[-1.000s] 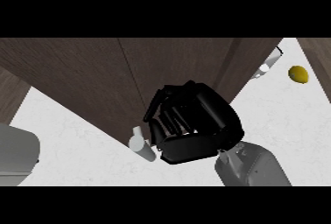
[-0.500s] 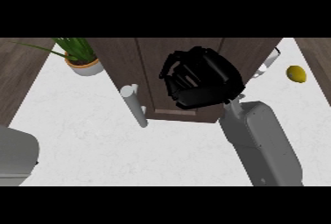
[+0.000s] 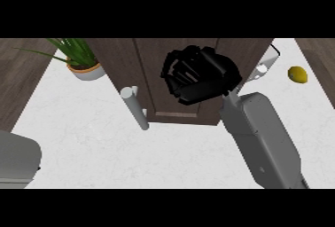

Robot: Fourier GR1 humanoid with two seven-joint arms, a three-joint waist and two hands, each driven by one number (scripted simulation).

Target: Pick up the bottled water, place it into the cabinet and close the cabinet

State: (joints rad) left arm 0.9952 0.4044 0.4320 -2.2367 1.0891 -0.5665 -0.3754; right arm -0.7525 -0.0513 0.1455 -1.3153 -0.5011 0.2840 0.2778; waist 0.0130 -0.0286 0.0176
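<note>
The dark wooden cabinet (image 3: 131, 66) stands at the back of the white counter (image 3: 118, 150), and its front door now sits about flush with the cabinet's face. A grey bar handle (image 3: 134, 107) sticks out from the door's left edge. My right hand (image 3: 196, 77) lies against the door panel, fingers relaxed and holding nothing. The bottled water is hidden. Only a grey piece of my left arm (image 3: 14, 162) shows at the lower left; its hand is out of view.
A potted green plant (image 3: 81, 62) stands left of the cabinet. A yellow lemon (image 3: 297, 74) lies on the counter at the right, near a second pale handle (image 3: 265, 66). Wooden panels border the far left and far right.
The cabinet door has swung from jutting out toward me to about flush with the cabinet. My right hand moved up and away with it. The plant came into view.
</note>
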